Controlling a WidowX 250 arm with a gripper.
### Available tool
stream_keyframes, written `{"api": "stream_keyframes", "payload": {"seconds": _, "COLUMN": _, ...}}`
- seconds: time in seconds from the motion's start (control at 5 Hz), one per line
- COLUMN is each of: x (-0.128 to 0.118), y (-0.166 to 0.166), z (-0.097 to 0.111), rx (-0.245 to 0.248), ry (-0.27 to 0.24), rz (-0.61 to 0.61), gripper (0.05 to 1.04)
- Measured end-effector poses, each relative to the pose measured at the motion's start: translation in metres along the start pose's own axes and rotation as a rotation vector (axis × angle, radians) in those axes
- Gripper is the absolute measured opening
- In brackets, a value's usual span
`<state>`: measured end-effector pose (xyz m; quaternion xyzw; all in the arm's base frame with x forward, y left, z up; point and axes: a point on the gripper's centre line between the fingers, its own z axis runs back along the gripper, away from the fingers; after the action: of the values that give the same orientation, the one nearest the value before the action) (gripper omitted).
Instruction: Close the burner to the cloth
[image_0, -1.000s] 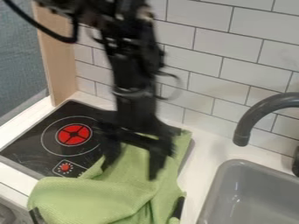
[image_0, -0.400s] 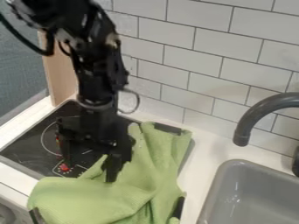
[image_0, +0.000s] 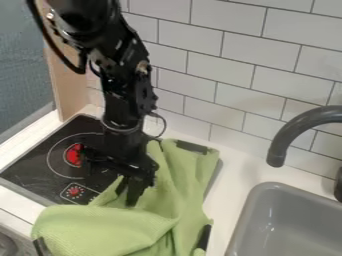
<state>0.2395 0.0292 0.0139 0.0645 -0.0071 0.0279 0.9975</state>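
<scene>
In the camera view, the green cloth (image_0: 143, 222) is lying in folds over the right and front parts of the black stove top (image_0: 37, 167), its nearer edge sitting just beside the red burner (image_0: 72, 155) and leaving that burner uncovered. The arm (image_0: 123, 95) is hanging down between the two, probably because the fabric's edge is the part needing to be taken or nudged towards the burner. The gripper (image_0: 128, 197) is pointing down at the cloth's left upper edge, overlapping it in sight; it is wide open, but whether it is pinching any fabric cannot be told. The control dial (image_0: 74, 191) is showing in front of the burner, close to the folds, so a low sweep might be dragging cloth across it. The grey sink (image_0: 287, 225) is standing well apart, seemingly playing no part.
</scene>
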Motion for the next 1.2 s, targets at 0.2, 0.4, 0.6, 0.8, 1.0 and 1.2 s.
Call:
{"api": "stream_keyframes", "payload": {"seconds": 0.2, "x": 0.009, "y": 0.0, "z": -0.002, "rx": -0.017, "ry": -0.021, "rz": -0.013, "gripper": 0.999}}
{"api": "stream_keyframes", "payload": {"seconds": 0.4, "x": 0.016, "y": -0.006, "z": -0.008, "rx": -0.051, "ry": -0.02, "rz": -0.051, "gripper": 0.938}}
{"api": "stream_keyframes", "payload": {"seconds": 0.6, "x": 0.018, "y": -0.006, "z": -0.015, "rx": -0.053, "ry": -0.009, "rz": -0.058, "gripper": 0.624}}
{"api": "stream_keyframes", "payload": {"seconds": 0.8, "x": 0.021, "y": -0.002, "z": -0.02, "rx": -0.029, "ry": -0.004, "rz": -0.052, "gripper": 0.329}}
{"api": "stream_keyframes", "payload": {"seconds": 1.0, "x": 0.022, "y": 0.007, "z": -0.021, "rx": 0.001, "ry": -0.001, "rz": -0.03, "gripper": 0.135}}
{"api": "stream_keyframes", "payload": {"seconds": 1.2, "x": 0.02, "y": 0.017, "z": -0.021, "rx": 0.01, "ry": 0.018, "rz": 0.005, "gripper": 0.058}}
